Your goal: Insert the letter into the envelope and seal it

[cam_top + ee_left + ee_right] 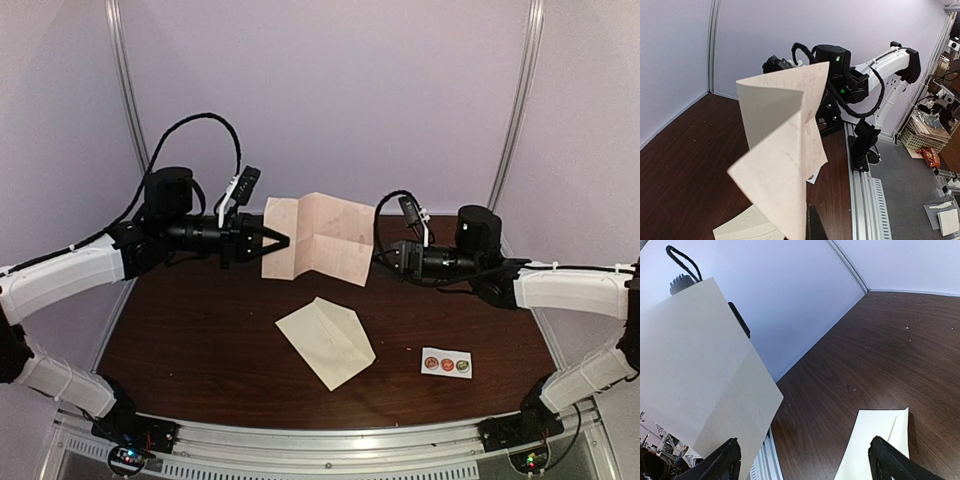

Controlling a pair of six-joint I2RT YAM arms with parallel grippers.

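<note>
The cream, long paper envelope (327,341) lies flat on the dark wooden bench (190,340), its long axis slanting from far-left to near-right, roughly midway between the arms. Above and beyond the envelope hangs the pinkish creased paper letter (318,238). The left claw (280,241) is clamped on its left edge, and the right claw (383,258) stands spread wide and empty at its right edge. The letter likely must descend nearward.

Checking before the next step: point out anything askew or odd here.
The letter hangs in the air, pinched at one edge by the left jaws, its creased panels splayed open rather than folded flat. The envelope lies skewed on the table, diagonal to its edges. Nothing looks torn or spilled.
</note>
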